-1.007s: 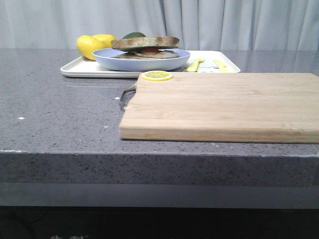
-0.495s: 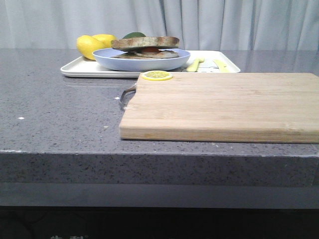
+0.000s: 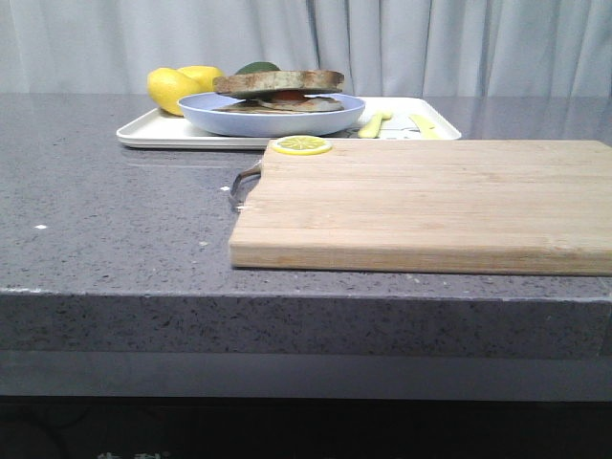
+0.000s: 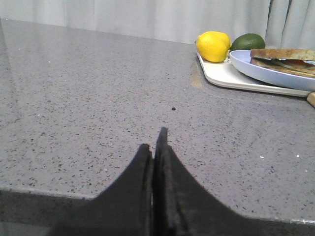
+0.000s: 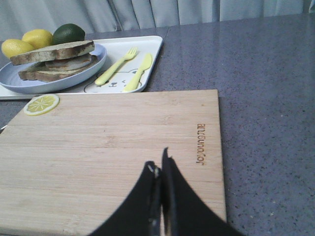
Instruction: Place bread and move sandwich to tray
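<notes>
The sandwich [image 3: 277,93] sits on a round pale blue plate [image 3: 268,120] on the white tray [image 3: 143,134] at the back of the counter. The thick bread slice [image 3: 279,80] lies on top as its upper slice, with egg and filling below. It also shows in the right wrist view [image 5: 51,51] and the left wrist view [image 4: 283,54]. My left gripper [image 4: 153,138] is shut and empty over the bare counter, near of the tray. My right gripper [image 5: 157,157] is shut and empty over the cutting board. Neither gripper shows in the front view.
A wooden cutting board [image 3: 421,201] lies in front of the tray with a lemon slice [image 3: 301,145] at its far left corner. Two lemons [image 3: 172,88] and a green fruit [image 3: 256,68] sit on the tray, with a yellow fork [image 5: 115,66] and knife [image 5: 139,71].
</notes>
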`<state>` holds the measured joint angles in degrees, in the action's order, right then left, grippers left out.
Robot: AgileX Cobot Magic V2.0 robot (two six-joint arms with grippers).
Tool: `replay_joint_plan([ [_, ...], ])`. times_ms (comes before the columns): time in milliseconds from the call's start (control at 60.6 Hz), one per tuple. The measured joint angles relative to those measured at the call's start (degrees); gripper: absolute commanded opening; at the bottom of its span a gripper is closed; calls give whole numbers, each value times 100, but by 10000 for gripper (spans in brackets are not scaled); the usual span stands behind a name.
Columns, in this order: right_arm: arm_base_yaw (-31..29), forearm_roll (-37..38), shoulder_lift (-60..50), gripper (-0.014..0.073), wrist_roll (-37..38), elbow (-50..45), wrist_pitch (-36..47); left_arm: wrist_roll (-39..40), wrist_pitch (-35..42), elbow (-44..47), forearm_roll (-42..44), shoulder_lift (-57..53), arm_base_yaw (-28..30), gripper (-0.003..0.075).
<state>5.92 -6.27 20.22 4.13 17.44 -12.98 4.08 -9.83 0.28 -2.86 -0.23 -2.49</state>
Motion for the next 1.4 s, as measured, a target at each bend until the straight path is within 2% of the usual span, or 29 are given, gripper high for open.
replay_joint_plan([
  [165,0,0,-287,-51,0,-933,1298,0,0,0,0,0,0,-20],
  [281,0,0,-852,-51,0,-1606,1683,0,0,0,0,0,0,-20],
  [495,-38,0,-1931,-51,-102,-1901,822,0,3,0,0,0,0,-20],
  [710,-259,0,-2076,-51,-166,-1901,125,0,12,0,0,0,0,-20],
  [1403,-291,10,-2076,-51,-179,-1901,5,0,12,0,0,0,0,-20],
])
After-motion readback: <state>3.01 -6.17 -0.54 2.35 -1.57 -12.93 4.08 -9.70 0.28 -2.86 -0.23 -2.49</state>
